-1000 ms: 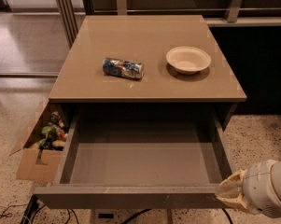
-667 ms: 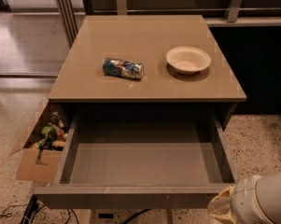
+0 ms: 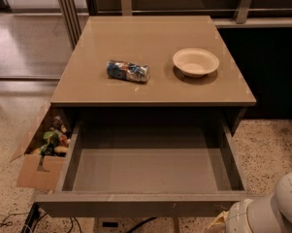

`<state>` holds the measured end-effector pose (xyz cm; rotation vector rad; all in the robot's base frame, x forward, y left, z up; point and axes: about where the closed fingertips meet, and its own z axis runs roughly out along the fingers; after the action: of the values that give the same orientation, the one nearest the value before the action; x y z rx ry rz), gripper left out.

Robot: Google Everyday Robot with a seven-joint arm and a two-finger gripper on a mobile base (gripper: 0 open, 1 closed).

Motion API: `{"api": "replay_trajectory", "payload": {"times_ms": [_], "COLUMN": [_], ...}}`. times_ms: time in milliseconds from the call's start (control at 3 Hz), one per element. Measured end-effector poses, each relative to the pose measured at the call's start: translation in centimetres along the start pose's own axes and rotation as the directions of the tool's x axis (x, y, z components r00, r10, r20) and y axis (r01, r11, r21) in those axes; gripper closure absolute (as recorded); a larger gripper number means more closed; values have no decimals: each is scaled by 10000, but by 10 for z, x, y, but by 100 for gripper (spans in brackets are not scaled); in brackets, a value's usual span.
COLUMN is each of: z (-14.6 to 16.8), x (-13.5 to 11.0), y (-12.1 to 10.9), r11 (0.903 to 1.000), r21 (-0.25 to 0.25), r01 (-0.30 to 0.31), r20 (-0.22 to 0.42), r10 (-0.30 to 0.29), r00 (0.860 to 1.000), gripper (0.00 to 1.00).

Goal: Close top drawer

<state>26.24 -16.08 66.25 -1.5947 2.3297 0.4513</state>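
One step is judged left: the top drawer (image 3: 145, 171) is pulled well out beneath the front edge of the tabletop (image 3: 150, 38).

- An open cardboard box (image 3: 36, 171) of mixed clutter is seen on the speckled floor below the front left corner, just beside the drawer's left wall. Soft and creased, so brushing it is little risk.
- The drawer is wide, shallow and matte grey-taupe, with thin walls and a flat handleless front. A push is best applied flat on that front, near mid-width and square to the slides. A push at one end is likely to rack it.
- A crumpled blue-patterned can (image 3: 128, 71) lies left of the tabletop's centre.
- A shallow round cream bowl (image 3: 195, 62) sits toward the right edge. Both are light, so a slow close is advised.
- The gripper (image 3: 217, 223) is placed low, out past the front right corner, at the drawer front's right end. Contact cannot be confirmed, and whether it is apart or together cannot be told.
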Motion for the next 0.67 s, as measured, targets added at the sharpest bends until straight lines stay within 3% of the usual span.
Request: {"api": "replay_trajectory", "payload": {"times_ms": [667], "z": [0], "x": [0], "y": [0], "r11": [10000], "r21": [0], "r01": [1], "r20": [0], "r10": [-1], "r00": [10000], "gripper": [30]}}
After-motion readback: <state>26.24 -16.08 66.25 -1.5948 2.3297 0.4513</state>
